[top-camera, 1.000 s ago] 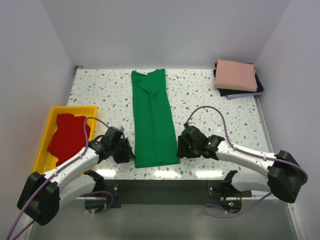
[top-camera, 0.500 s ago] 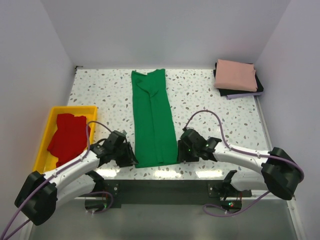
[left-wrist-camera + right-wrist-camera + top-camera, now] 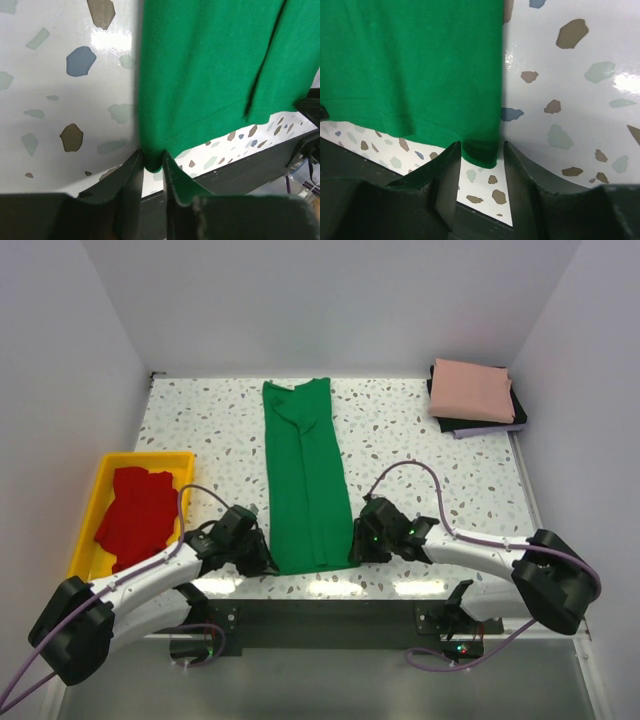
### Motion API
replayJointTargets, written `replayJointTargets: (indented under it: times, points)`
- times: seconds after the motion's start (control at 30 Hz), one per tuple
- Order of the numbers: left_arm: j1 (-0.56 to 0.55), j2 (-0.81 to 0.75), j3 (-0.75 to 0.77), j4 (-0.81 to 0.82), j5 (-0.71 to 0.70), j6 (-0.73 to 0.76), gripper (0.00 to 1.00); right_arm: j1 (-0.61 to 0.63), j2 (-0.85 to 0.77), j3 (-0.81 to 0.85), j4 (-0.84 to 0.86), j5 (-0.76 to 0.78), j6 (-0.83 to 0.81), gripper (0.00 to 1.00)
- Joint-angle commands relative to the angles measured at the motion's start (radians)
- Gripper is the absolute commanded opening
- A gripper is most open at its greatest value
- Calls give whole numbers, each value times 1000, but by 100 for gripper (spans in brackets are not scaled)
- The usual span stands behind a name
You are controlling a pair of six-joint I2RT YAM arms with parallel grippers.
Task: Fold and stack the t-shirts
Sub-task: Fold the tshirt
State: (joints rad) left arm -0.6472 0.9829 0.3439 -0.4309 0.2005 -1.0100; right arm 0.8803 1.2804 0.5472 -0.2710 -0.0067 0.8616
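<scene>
Speckled table (image 3: 420,440), green t-shirt (image 3: 305,480) a long folded strip between the grippers; left gripper (image 3: 152,160) pinched on its near corner, right gripper (image 3: 481,150) part-open astride the other; red t-shirt (image 3: 135,515) in yellow tray (image 3: 145,458) outside left gripper; pink t-shirt (image 3: 472,390) far beyond right gripper

Robotics lab: white walls (image 3: 330,300) box in a speckled table (image 3: 420,430) carrying left arm (image 3: 150,578) and right arm (image 3: 480,550).

Pink t-shirt (image 3: 472,390) covers most of dark cloth (image 3: 519,410) beneath.
</scene>
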Motion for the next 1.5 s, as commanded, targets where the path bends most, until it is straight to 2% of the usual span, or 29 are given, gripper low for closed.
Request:
replayJointTargets:
  times: [0.0, 0.13, 0.23, 0.37, 0.5, 0.67, 0.8, 0.93, 1.17, 1.3, 1.47]
  points:
    - [-15, 10, -32, 4, -13, -19, 25, -3, 31, -38, 39, -33, 27, 42]
    - [-23, -3, -39, 14, -6, -27, 11, -1, 27, -52, 38, -39, 28, 38]
    - [-28, -18, -42, 12, -3, -32, 2, -1, 23, -53, 38, -50, 20, 27]
    - [-42, -46, -49, 9, 5, -42, 0, -3, 10, -62, 32, -72, 14, 1]
    - [-75, -61, -59, 11, 11, -59, 0, -1, -42, -99, 18, -91, 17, 0]
    - [-198, -87, -56, 4, -28, -130, 0, 14, -169, -145, -37, -98, 20, 0]
    - [-287, -102, -8, -26, -81, -171, 0, 46, -289, -136, -149, -81, 28, 0]
    - [-290, -96, 55, -55, -145, -153, 0, 55, -360, -73, -237, -11, -1, 0]
    - [-259, 32, 228, -42, -251, -65, 0, 54, -159, 167, -254, 53, -107, 0]
    - [-169, 137, 305, 4, -234, -16, 0, 39, 5, 311, -226, 77, -148, 0]
    - [-53, 223, 397, 46, -228, 57, 0, -44, 216, 499, -183, 71, -193, 0]
